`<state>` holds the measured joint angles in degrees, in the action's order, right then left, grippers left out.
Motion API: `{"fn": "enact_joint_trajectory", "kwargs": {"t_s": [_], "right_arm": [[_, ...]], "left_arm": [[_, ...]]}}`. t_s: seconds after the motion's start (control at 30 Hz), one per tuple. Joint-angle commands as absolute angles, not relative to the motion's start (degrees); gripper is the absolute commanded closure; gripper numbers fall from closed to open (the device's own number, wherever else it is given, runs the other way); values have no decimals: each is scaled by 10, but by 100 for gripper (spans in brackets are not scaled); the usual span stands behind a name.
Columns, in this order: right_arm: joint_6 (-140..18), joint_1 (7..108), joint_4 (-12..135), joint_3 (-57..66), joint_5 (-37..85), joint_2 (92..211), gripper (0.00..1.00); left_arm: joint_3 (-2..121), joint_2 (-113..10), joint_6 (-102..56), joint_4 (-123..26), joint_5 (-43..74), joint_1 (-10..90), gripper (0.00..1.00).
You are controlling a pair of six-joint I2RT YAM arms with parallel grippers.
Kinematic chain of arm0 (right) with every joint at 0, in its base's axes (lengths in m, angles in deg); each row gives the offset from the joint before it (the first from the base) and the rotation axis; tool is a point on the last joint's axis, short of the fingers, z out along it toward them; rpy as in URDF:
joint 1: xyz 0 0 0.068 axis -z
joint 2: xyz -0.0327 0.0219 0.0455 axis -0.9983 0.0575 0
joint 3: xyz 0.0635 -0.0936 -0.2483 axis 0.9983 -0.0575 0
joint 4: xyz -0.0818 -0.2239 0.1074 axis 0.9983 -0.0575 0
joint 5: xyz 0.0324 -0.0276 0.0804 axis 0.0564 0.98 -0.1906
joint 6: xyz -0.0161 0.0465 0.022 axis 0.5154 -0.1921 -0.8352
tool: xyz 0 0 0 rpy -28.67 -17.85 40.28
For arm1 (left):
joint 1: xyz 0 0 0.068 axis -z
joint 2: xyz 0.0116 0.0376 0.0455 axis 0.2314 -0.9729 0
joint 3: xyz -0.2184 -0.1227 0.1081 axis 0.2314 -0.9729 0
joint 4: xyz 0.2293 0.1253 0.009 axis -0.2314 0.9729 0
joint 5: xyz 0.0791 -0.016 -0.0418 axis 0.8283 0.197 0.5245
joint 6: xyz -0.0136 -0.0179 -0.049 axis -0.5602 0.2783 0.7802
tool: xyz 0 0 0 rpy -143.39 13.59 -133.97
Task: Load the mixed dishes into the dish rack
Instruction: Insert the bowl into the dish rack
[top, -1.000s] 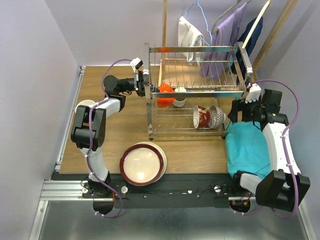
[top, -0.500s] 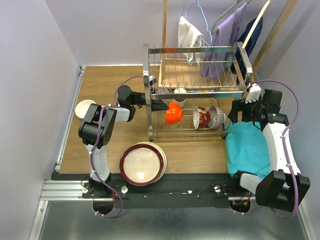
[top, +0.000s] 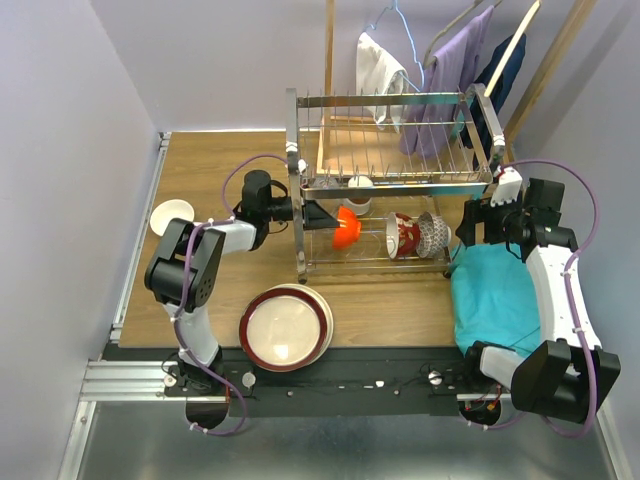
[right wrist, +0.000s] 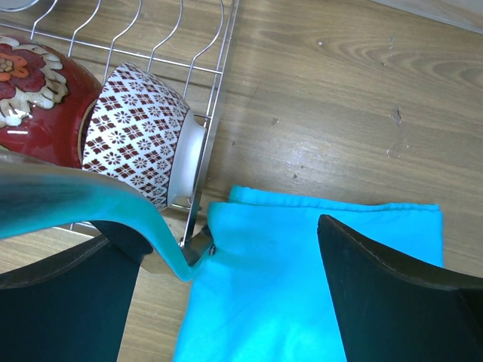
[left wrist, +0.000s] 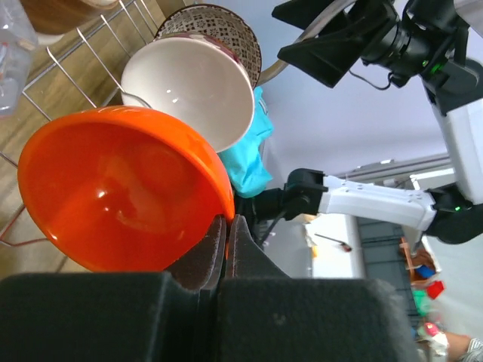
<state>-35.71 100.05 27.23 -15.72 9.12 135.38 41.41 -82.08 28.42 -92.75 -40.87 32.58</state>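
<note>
You had the stacked plates [top: 285, 327] on the table [top: 390, 300] before the dish rack [top: 420, 181], two bowls [top: 417, 234] in its lower tier, a cloth [top: 495, 295] to its right.

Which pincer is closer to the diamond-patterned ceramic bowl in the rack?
Right. The right pincer is open just right of the diamond-patterned ceramic bowl; the left pincer, shut on the glossy orange bowl, is well to its left.

A teal cloth [top: 495, 295] lies at the right of the wooden table [top: 230, 165], and behind it a wooden stand [top: 328, 40] carries white, purple and navy garments [top: 445, 60].
</note>
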Motion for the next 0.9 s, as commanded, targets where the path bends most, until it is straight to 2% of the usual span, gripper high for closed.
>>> {"fn": "enact_joint_trajectory", "kwargs": {"t_s": [0.0, 0.13, 0.17, 0.4, 0.57, 0.87], "right_arm": [[-291, 1005, 249, -148, 120, 1359, 0], [-289, 1005, 248, -145, 121, 1359, 0], [-289, 1005, 247, -144, 122, 1359, 0], [-288, 1005, 247, -152, 119, 1356, 0], [-286, 1005, 241, -154, 122, 1353, 0], [-287, 1005, 244, -157, 120, 1357, 0]], "left_arm": [[415, -817, 178, -836, -370, 326, 100], [392, -830, 247, -926, -376, 329, 100], [384, -830, 273, -995, -377, 331, 100], [330, -859, 432, -1238, -372, 354, 100], [345, -916, 537, -1407, -339, 355, 100], [368, -923, 524, -1373, -314, 384, 100]]}}
